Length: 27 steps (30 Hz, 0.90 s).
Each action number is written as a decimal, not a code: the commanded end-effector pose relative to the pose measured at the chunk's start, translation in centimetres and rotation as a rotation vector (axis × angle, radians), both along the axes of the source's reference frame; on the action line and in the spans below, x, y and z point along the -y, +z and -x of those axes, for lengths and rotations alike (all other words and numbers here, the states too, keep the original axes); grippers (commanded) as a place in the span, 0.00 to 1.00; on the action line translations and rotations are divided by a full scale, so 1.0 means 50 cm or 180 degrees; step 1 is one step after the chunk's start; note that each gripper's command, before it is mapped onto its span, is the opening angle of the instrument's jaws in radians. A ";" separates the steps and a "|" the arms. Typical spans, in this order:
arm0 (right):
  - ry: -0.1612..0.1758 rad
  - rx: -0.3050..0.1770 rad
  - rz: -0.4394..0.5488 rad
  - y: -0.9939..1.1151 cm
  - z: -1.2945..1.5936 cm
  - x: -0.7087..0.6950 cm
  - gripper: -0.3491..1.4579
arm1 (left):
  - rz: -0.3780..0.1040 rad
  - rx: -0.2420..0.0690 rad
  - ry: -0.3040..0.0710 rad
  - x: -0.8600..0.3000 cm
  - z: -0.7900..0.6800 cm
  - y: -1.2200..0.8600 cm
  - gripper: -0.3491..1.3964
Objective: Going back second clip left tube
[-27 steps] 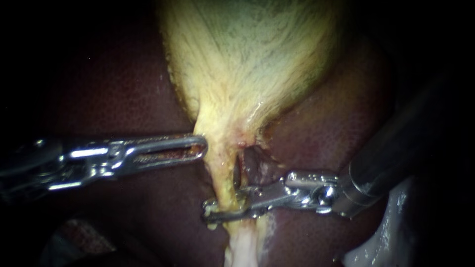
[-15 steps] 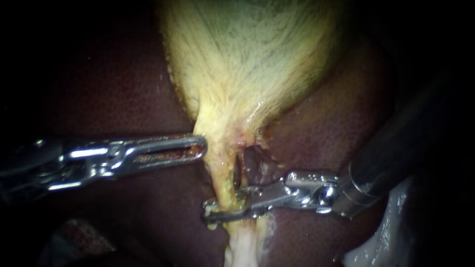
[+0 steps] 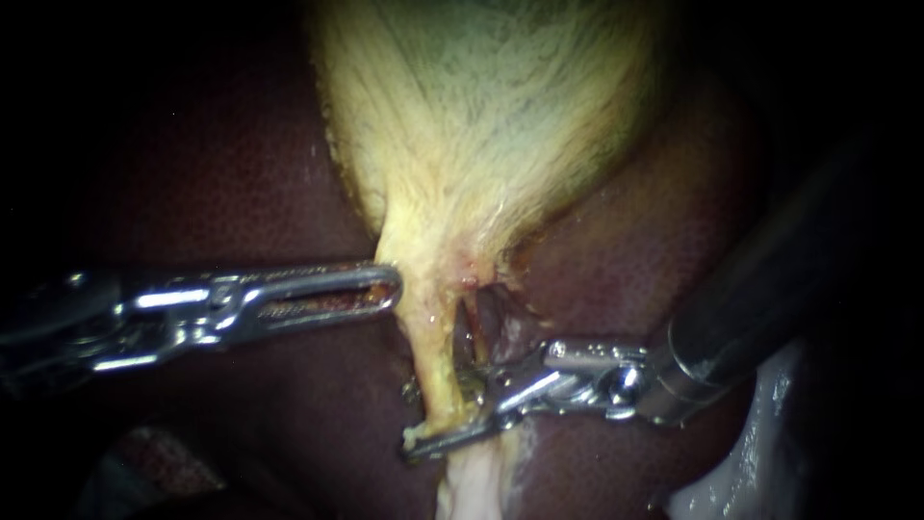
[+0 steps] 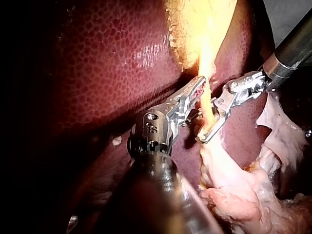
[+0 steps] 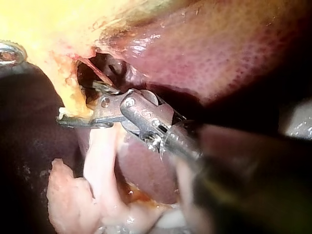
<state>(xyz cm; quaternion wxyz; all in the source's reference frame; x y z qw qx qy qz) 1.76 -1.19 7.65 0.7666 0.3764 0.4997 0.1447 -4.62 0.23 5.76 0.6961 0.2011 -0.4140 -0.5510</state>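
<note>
The pale yellow gallbladder narrows into the left tube, with a thin reddish tube to its right across a dark gap. My right instrument comes in from the right. Its jaws stand open astride the left tube, one on each side and a gap between them. A small metal glint sits at the tube between the jaws; I cannot tell if it is a clip. My left instrument lies shut, its tip against the left edge of the gallbladder's neck.
Dark red liver lies on both sides of the gallbladder. Below the jaws the tube runs into whitish tissue. More pale tissue lies at the lower right, by the right instrument's shaft.
The right instrument's jaws have spread apart around the left tube, the lower one dropping, and its wrist has shifted slightly down and left. The left instrument has not moved.
</note>
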 end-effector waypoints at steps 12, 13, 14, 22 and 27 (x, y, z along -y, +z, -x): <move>-0.0206 -0.0242 0.0547 0.0014 -0.0036 0.0064 0.52 | 0.0001 -0.0002 -0.0003 0.0000 0.0003 0.0001 0.00; -0.0266 -0.0301 0.0640 0.0018 -0.0037 0.0070 0.52 | 0.0001 -0.0003 -0.0003 0.0001 0.0003 0.0001 0.00; -0.0309 -0.0342 0.0703 0.0021 -0.0037 0.0074 0.52 | 0.0001 -0.0003 -0.0003 0.0000 0.0004 0.0001 0.00; -0.0566 -0.0590 0.0975 0.0031 -0.0016 0.0076 0.52 | 0.0002 -0.0001 0.0000 0.0002 0.0000 0.0000 0.00; -0.0617 -0.0657 0.1069 0.0028 -0.0003 0.0075 0.52 | 0.0002 0.0000 0.0001 0.0002 -0.0002 0.0000 0.00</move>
